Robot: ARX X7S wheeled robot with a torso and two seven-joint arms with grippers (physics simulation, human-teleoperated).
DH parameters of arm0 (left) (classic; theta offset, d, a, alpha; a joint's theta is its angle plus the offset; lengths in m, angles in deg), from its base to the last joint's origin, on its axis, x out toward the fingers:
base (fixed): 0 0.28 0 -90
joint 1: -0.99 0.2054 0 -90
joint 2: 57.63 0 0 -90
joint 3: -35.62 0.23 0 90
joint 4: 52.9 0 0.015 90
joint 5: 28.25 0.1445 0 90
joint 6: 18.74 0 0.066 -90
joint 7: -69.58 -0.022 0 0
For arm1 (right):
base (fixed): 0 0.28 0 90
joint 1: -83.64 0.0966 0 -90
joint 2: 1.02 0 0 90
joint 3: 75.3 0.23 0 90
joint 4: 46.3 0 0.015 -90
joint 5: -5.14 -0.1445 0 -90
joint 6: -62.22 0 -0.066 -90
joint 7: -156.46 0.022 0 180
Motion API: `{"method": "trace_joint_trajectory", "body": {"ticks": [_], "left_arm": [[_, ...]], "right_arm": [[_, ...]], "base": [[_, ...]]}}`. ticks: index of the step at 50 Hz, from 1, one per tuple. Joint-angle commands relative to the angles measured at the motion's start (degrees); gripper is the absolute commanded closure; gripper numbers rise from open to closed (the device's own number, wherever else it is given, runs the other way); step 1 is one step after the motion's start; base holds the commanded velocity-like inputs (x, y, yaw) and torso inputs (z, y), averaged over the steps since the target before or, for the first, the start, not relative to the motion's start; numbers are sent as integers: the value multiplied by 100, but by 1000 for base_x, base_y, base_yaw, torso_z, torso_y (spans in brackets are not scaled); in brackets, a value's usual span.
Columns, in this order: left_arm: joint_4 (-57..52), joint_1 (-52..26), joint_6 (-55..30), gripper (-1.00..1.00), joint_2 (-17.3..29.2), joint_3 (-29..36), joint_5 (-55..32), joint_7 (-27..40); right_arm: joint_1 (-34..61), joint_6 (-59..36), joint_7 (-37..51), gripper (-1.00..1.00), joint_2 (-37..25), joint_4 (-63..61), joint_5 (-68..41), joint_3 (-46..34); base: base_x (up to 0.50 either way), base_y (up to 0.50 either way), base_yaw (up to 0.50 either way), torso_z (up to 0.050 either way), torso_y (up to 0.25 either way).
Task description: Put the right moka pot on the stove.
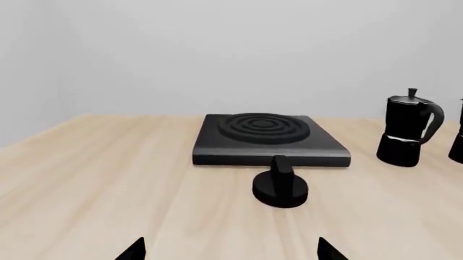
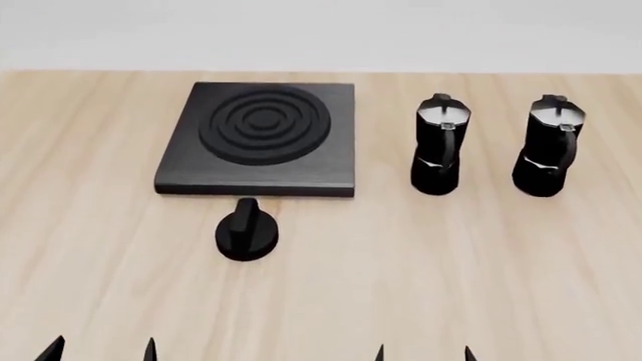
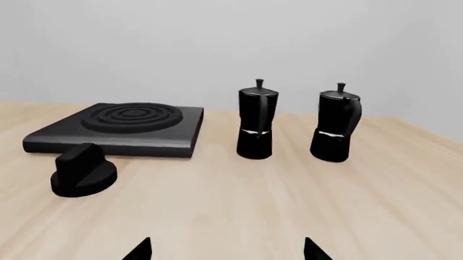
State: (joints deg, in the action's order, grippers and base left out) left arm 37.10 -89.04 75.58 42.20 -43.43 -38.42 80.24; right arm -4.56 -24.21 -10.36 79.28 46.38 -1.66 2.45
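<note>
The right moka pot [image 2: 546,147] stands upright on the wooden table, right of an identical pot [image 2: 440,144]; it also shows in the right wrist view [image 3: 335,123]. The stove [image 2: 263,139], a flat black slab with concentric rings, lies to the left of both pots, and shows in the left wrist view [image 1: 264,138] and the right wrist view [image 3: 119,128]. My left gripper [image 2: 101,351] is open and empty at the near left edge, its tips in the left wrist view [image 1: 230,250]. My right gripper [image 2: 423,353] is open and empty at the near edge, well short of the pots [image 3: 227,250].
A small black knob [image 2: 246,230] sits on the table just in front of the stove, also in the left wrist view [image 1: 280,184] and the right wrist view [image 3: 83,171]. The light wooden table [image 2: 452,263] extends around all objects; a plain pale wall stands behind.
</note>
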Motion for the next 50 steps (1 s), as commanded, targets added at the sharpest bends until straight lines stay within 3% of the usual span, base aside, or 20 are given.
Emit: {"method": "trace_joint_trajectory", "body": {"ticks": [1,50], "left_arm": [[4,5,31,-100,31,40,-29,30],[15,-7,100,-100,140,165,-134,188]], "right_arm": [[16,38,19,-100,-31,42,-31,-42],[35,44,145,-100,-152,22,-139,-193]], "base": [[176,8,0,0,0],[246,22,0,0,0]]}}
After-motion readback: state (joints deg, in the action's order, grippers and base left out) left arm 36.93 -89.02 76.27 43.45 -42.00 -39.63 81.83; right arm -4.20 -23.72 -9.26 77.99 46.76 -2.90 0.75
